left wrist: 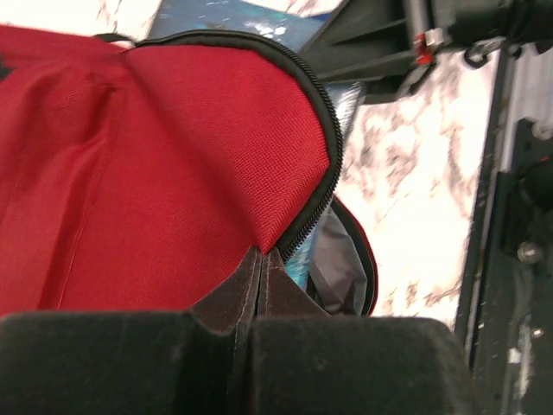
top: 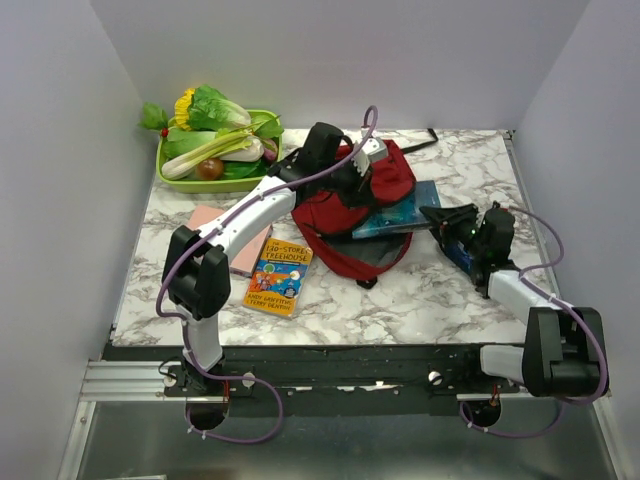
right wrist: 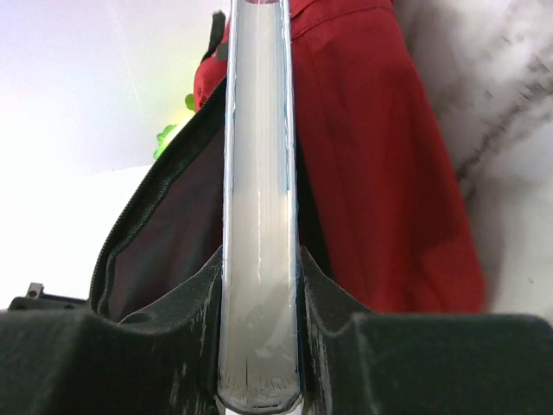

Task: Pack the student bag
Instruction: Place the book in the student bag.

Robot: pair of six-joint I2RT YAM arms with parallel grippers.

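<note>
The dark red student bag (top: 345, 215) lies in the middle of the marble table, its zipper open toward the right. My left gripper (top: 357, 168) is shut on the bag's upper zipper flap (left wrist: 294, 156) and holds the opening up; its fingertips (left wrist: 276, 290) pinch the red fabric. My right gripper (top: 442, 220) is shut on a blue book (top: 400, 212), whose far end is inside the bag's opening. In the right wrist view the book (right wrist: 257, 173) stands edge-on between my fingers (right wrist: 328, 294), with the dark bag interior (right wrist: 168, 229) to its left and red fabric (right wrist: 371, 173) to its right.
A green tray (top: 170, 180) of toy vegetables stands at the back left. A pink notebook (top: 222, 232) and a yellow Treehouse book (top: 280, 275) lie left of the bag. A blue item (top: 462, 255) lies under my right wrist. White walls enclose the table.
</note>
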